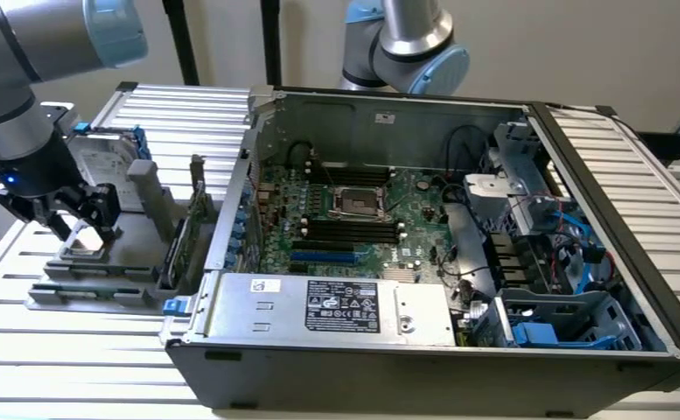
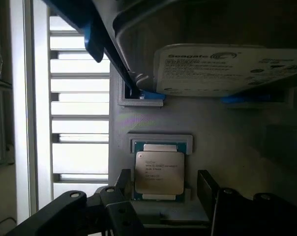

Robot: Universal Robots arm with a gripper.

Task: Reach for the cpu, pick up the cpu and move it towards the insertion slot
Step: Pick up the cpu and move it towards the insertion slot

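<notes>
The cpu [image 2: 159, 172], a small square chip with a silver-grey top, lies flat in a recess of the grey holder [image 2: 227, 142]. My gripper [image 2: 163, 184] is open, one black finger [image 2: 123, 183] on each side of the chip, not touching it. In the exterior view the gripper [image 1: 73, 229] hangs low over the cpu [image 1: 84, 241] on the grey holder [image 1: 88, 284] at the exterior view's left, outside the computer case. The insertion slot [image 1: 359, 201], a square socket with a shiny frame and dark centre, sits on the green board inside the open case.
An upright silver hard drive with blue rails [image 1: 102, 166] stands just behind the gripper on the holder. The case's wall [image 1: 232, 206] rises between holder and socket. Black and blue memory slots [image 1: 340, 236] lie beside the socket. A second arm [image 1: 404, 44] stands behind the case.
</notes>
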